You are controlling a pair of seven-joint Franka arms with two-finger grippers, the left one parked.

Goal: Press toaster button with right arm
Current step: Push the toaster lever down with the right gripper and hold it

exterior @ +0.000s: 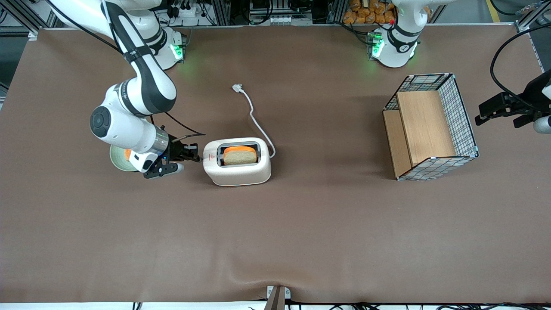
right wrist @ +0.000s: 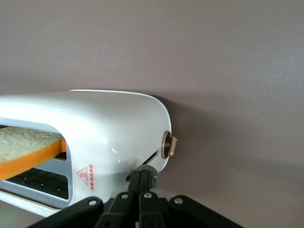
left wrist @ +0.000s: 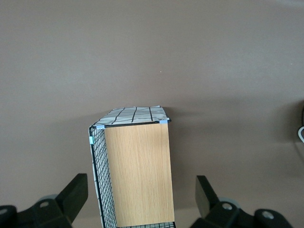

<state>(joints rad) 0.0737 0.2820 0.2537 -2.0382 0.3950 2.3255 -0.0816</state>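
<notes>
Even overhead light fell on the brown table (exterior: 301, 224), and the front view was sharp. The toaster (exterior: 237, 161) cast a soft shadow. Its glossy shell (right wrist: 114, 128) showed pale glare. The gripper (right wrist: 141, 183), close to the wrist camera, looked dark and soft-edged.

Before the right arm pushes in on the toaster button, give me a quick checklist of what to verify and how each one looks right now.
1. gripper at the toaster's narrow end by the red triangle sticker: ok.
2. Fingers closed together for a firm push: ok.
3. Fingertips lined up with the toaster button: ok.
4. Contact with the button already made: cannot tell.
5. Bread slice seated in the slot: ok.
6. Cord away from the gripper's path: ok.
</notes>
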